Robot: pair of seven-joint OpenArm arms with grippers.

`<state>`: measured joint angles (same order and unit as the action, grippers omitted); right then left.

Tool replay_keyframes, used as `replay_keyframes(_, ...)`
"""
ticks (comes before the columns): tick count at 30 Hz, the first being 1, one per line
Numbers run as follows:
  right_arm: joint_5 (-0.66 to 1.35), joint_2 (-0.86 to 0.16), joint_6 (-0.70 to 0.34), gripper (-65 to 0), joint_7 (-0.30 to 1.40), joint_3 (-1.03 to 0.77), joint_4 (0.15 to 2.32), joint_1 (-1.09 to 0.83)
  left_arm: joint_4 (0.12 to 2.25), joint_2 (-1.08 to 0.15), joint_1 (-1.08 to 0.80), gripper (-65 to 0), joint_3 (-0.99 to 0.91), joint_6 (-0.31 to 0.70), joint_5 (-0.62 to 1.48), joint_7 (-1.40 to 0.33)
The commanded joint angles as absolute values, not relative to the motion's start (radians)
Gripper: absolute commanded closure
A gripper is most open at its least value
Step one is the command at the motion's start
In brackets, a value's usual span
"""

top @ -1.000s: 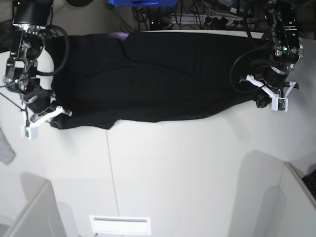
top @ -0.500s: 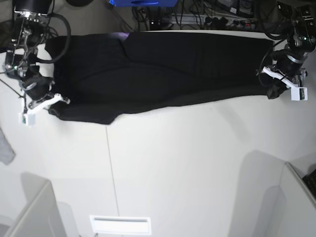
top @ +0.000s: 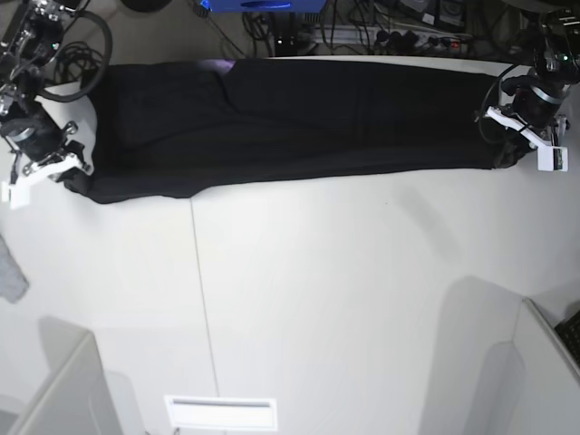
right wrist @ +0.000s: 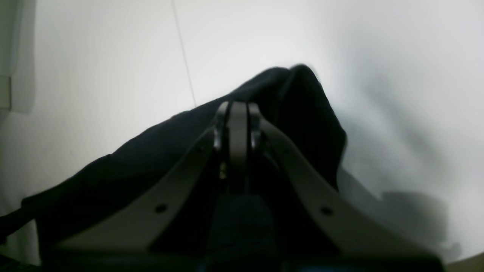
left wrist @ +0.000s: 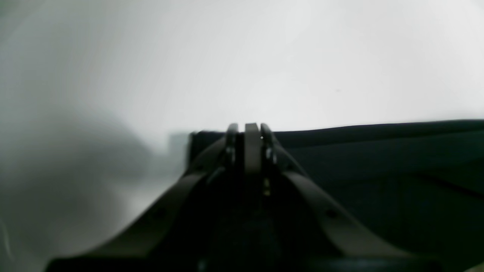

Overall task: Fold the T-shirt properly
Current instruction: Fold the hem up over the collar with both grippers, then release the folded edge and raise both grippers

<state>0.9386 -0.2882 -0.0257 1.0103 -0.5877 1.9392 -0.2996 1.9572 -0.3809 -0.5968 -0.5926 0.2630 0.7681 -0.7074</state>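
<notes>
Worktop (top: 317,299), white, with a thin seam running front to back left of centre. T-shirt (top: 290,118), black, stretched in a long band along the far edge, nearly corner to corner. Left gripper (top: 526,149) at the band's right end, clamped on the T-shirt's corner. Right gripper (top: 68,177) at the left end, likewise pinching the cloth. Cables (top: 362,32) tangled beyond the far edge. Grey scrap (top: 11,272) at the left edge. Vent slot (top: 220,412) near the front edge.

We see our right gripper (right wrist: 238,109) with its jaws pressed together on a bunched fold of the black T-shirt (right wrist: 302,109), above the white table (right wrist: 94,68) with its thin seam.
</notes>
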Motion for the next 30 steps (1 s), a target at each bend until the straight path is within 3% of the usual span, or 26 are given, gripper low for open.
replay_keyframes(1, 0.964, -0.303, -0.028, 0.0, 1.000, -0.608, 1.962, -0.292, 1.974, -0.400, -0.599, 0.0, -0.604, 0.263, 0.776, -0.687)
replay_keyframes(13, 1.144, -0.208, -0.028, 0.0, 1.102, -0.765, 2.002, -0.390, 1.972, -0.401, -0.605, 0.0, -0.604, 0.263, 0.768, -0.687)
replay_keyframes(21, 1.135, -0.205, -0.028, 0.0, 1.107, -0.774, 1.992, -0.443, 1.969, -0.401, -0.651, 0.0, -0.596, 0.263, 0.765, -0.687)
replay_keyframes(30, 0.957, -0.179, -0.036, 0.0, 1.099, -0.704, 1.974, -0.446, 1.954, -0.394, -0.670, 0.0, -0.593, 0.263, 0.765, -0.688)
